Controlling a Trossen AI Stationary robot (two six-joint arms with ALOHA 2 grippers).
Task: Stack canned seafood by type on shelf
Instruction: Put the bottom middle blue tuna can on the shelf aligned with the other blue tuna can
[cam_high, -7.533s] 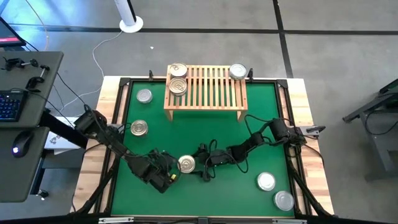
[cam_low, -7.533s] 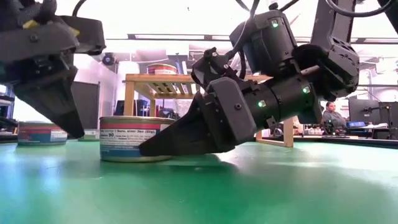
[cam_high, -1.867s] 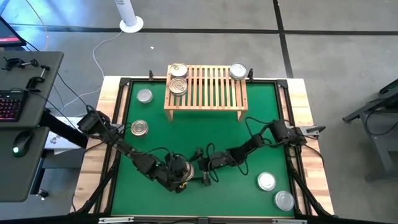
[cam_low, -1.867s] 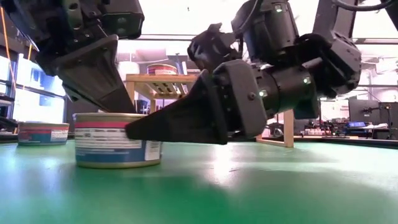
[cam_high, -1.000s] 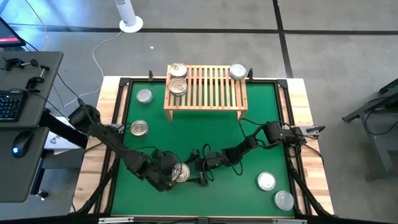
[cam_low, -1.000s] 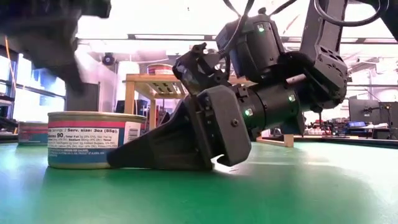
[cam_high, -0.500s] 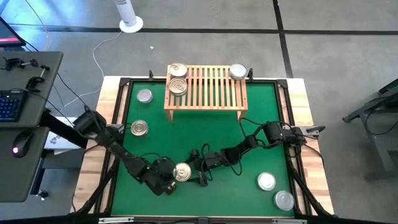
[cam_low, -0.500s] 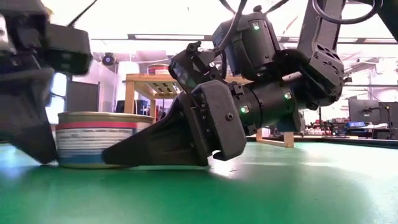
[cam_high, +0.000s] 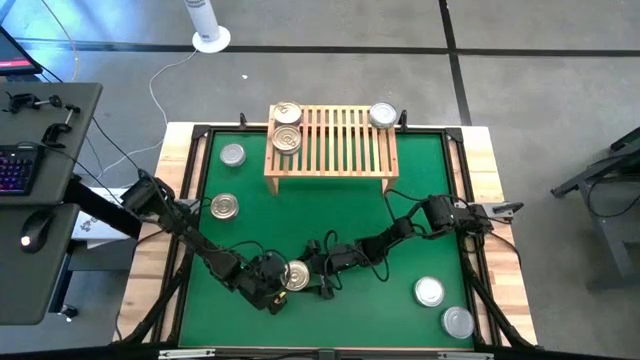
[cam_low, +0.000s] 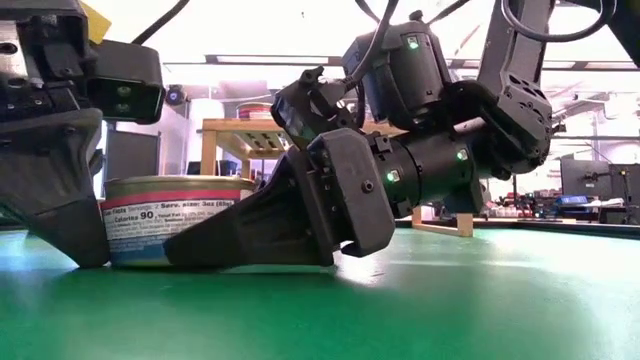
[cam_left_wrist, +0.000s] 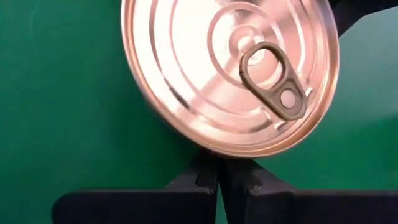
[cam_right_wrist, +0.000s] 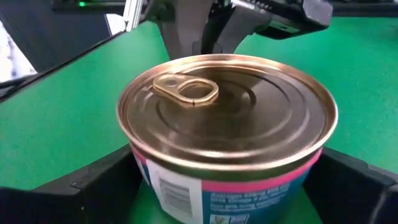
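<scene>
Gold-topped tin (cam_high: 296, 275) sits upright between the right hand's (cam_high: 305, 274) spread fingers, the shut left hand (cam_high: 276, 283) touching its far side.

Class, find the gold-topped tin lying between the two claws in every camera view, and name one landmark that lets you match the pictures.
High view: the gold-topped tin sits near the mat's front edge, left of centre.
Low view: at left, label showing.
Left wrist view: fills the upper picture, pull ring visible.
Right wrist view: centre, close up.
Shared landmark: the green mat.
</scene>
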